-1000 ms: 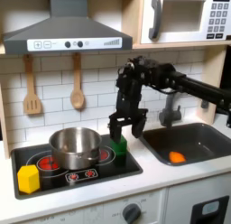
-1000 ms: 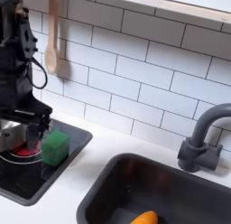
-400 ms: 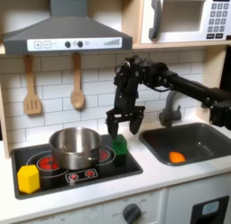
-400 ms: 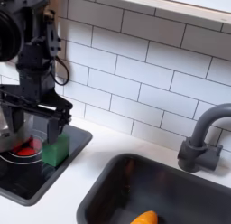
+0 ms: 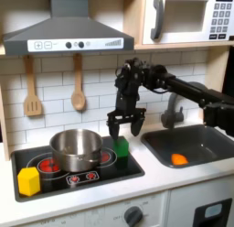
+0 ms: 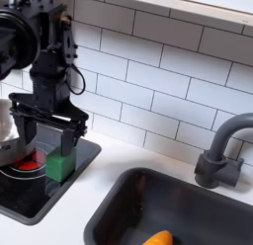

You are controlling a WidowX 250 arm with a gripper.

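One wide-open, empty tool (image 5: 125,126) above one green block (image 5: 121,146), beside one pot (image 5: 76,148).

First exterior view: looks straight at the toy kitchen from the front, from some way back, taking in the hood at upper left, the microwave (image 5: 190,17) at upper right, the stove (image 5: 78,171) at lower left and the sink (image 5: 195,145) at lower right.
Second exterior view: stands much nearer and looks across the counter at a slant toward the tiled wall, with the stove's corner (image 6: 40,195) at lower left and the faucet (image 6: 221,150) at right.
Shared: stove corner, green block (image 5: 120,146) (image 6: 60,167), sink, faucet, tiles.
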